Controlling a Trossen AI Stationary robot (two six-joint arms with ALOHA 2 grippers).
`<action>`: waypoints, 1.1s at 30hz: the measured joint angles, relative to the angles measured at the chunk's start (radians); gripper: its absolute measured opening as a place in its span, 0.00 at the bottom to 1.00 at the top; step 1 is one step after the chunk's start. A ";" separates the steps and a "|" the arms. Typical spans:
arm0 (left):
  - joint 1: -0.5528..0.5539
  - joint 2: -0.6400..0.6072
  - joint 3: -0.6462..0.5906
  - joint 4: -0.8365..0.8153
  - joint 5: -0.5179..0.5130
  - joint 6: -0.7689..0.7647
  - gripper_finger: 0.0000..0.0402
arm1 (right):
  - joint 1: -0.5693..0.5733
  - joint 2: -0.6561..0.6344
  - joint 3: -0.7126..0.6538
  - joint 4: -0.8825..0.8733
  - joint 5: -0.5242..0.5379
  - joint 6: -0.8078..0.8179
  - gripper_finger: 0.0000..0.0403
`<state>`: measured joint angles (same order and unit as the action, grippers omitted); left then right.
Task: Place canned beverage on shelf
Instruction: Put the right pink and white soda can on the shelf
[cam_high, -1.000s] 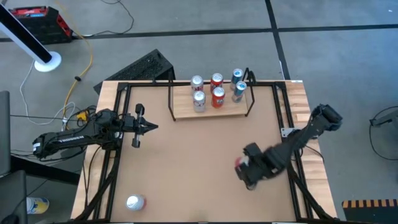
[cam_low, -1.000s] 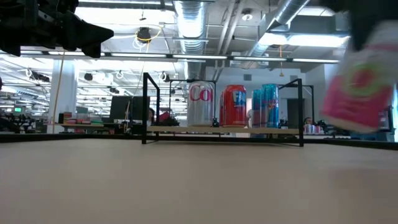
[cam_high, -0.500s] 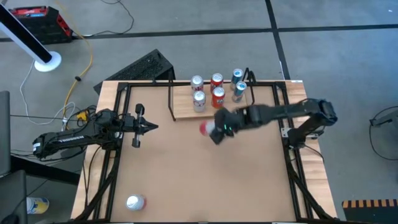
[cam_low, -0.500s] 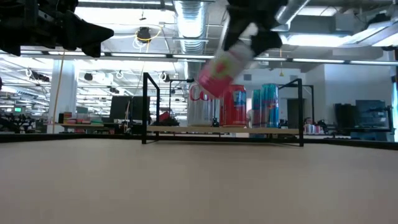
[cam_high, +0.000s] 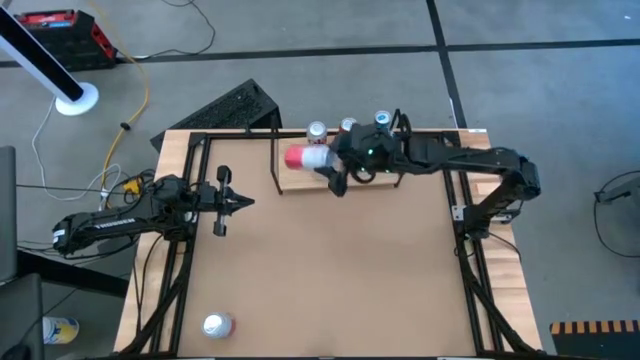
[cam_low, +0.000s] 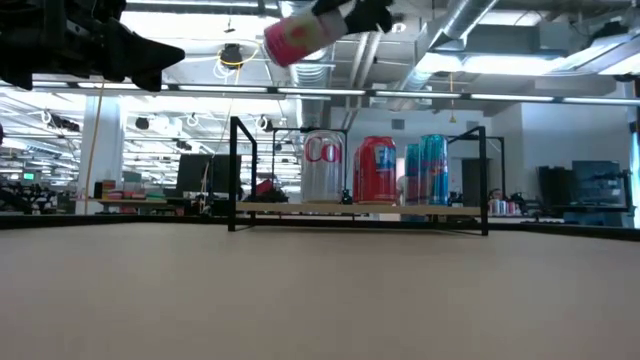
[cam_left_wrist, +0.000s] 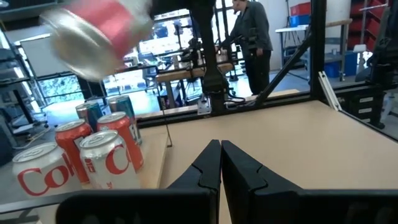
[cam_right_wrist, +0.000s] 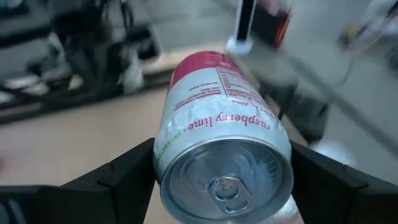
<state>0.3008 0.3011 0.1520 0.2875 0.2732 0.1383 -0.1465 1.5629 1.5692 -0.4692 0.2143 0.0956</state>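
My right gripper (cam_high: 322, 160) is shut on a pink and white can (cam_high: 303, 157), lying almost level high above the left part of the shelf (cam_high: 296, 182). In the low view the can (cam_low: 298, 30) is well above the shelf (cam_low: 360, 209). The shelf is a light-wood plank with black rod uprights. Several cans stand on it: silver (cam_low: 322, 166), red (cam_low: 376, 170) and blue (cam_low: 428, 170). My left gripper (cam_high: 246, 203) is shut and empty, held over the table's left side. My right gripper pinches the can between its two fingers (cam_right_wrist: 127, 174), on opposite sides of the wall near the lid end (cam_right_wrist: 180, 155). The fingers come about level from the table's right and lie along the can. The lid faces the wrist. The can is clear of everything, slightly tilted.
Another can (cam_high: 217, 325) stands on the table near its front left corner. A black rod frame (cam_high: 190, 150) runs along the table's edges. The shelf also shows in the left wrist view (cam_left_wrist: 163, 148), with cans (cam_left_wrist: 102, 155) on it and people in the room beyond.
My right gripper has swung from the table's right near side toward the far edge and the left, rising with the can. It now holds the can high above the shelf's left part. The can has turned to lie nearly level, its base toward the table's left.
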 joint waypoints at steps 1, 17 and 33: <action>0.000 0.000 0.000 0.001 0.000 0.000 0.00 | -0.004 0.014 0.008 0.036 0.007 -0.030 0.83; 0.000 0.000 0.000 -0.016 -0.020 0.008 0.00 | -0.173 0.436 0.651 -0.387 -0.033 -0.251 0.83; 0.000 0.002 0.000 -0.052 -0.053 0.005 0.00 | -0.193 0.645 0.776 -0.499 -0.026 -0.331 0.83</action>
<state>0.3008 0.3031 0.1520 0.2352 0.2197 0.1434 -0.3390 2.2082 2.3451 -0.9685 0.1879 -0.2351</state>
